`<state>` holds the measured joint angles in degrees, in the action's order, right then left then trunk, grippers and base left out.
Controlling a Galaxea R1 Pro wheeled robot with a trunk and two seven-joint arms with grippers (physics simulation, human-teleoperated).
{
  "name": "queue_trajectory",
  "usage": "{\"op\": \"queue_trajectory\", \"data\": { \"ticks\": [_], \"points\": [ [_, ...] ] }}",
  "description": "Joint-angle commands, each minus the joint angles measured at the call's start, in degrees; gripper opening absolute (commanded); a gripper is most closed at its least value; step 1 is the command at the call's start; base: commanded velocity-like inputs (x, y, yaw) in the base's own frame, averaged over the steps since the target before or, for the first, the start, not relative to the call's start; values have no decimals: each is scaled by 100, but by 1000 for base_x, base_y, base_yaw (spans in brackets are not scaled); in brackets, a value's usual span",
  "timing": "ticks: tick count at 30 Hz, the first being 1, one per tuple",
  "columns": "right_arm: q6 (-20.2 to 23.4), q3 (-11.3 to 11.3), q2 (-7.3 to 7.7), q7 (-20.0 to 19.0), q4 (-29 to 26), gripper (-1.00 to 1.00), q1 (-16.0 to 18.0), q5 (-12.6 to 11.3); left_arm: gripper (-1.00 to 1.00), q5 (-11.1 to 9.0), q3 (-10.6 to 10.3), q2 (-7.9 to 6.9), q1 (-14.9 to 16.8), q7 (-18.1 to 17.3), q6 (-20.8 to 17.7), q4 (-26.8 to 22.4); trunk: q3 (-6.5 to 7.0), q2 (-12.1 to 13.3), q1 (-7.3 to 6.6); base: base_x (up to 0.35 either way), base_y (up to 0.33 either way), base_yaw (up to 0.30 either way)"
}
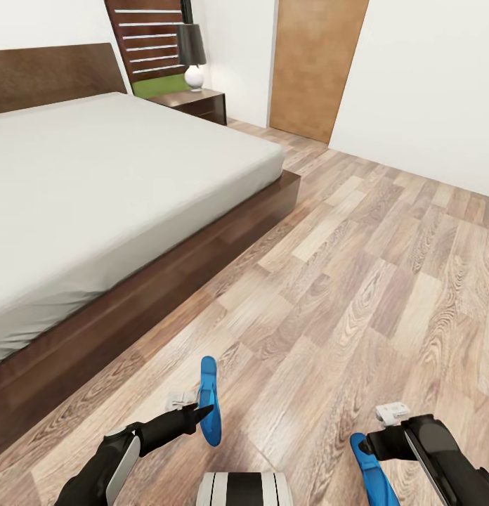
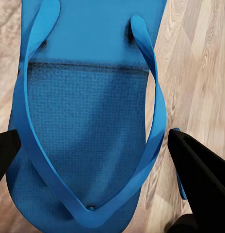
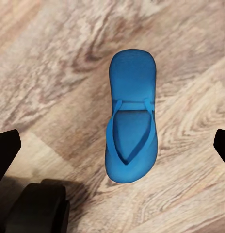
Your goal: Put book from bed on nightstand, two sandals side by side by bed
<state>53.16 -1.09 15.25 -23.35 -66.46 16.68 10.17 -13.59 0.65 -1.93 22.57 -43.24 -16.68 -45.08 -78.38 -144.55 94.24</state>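
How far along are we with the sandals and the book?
The left gripper holds one sandal on edge above the floor. The other sandal lies flat on the planks, the open right gripper above it. Pairing them beside the bed remains. No book shows on the mattress or nightstand.

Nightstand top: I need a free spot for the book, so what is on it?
On the dark wooden nightstand stands a lamp with a round white base and black shade. The top's front part looks bare; the bed's grey-white mattress hides its near corner.
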Motion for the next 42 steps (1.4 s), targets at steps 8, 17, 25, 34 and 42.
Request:
{"op": "queue_trajectory", "data": {
  "ticks": [8, 17, 25, 34, 42],
  "points": [
    [-930, 14, -31, -47, 57, 100, 2, 56, -100, -48, -2, 0, 2, -18, -55, 0, -4, -2, -1, 0, 0, 0],
    [-1198, 21, -34, -49, 540, 100, 2, 49, -100, -48, 2, 0, 2, -18, -55, 0, -4, -2, -1, 0, 0, 0],
    [-1203, 14, -31, -55, 571, 100, 2, 46, -100, -48, 5, 0, 2, -18, -57, 0, -137, -10, 14, 0, 0, 0],
    [-1210, 11, -31, -50, 572, 100, 2, 46, -100, -48, 6, -8, 2, -18, -55, 0, -336, -22, 38, 0, 0, 0],
    [-2276, 4, -43, -34, 849, 100, 2, 46, -100, -49, 6, -7, 2, -18, -55, -5, -403, -26, 45, 0, 0, 0]
  ]
}}
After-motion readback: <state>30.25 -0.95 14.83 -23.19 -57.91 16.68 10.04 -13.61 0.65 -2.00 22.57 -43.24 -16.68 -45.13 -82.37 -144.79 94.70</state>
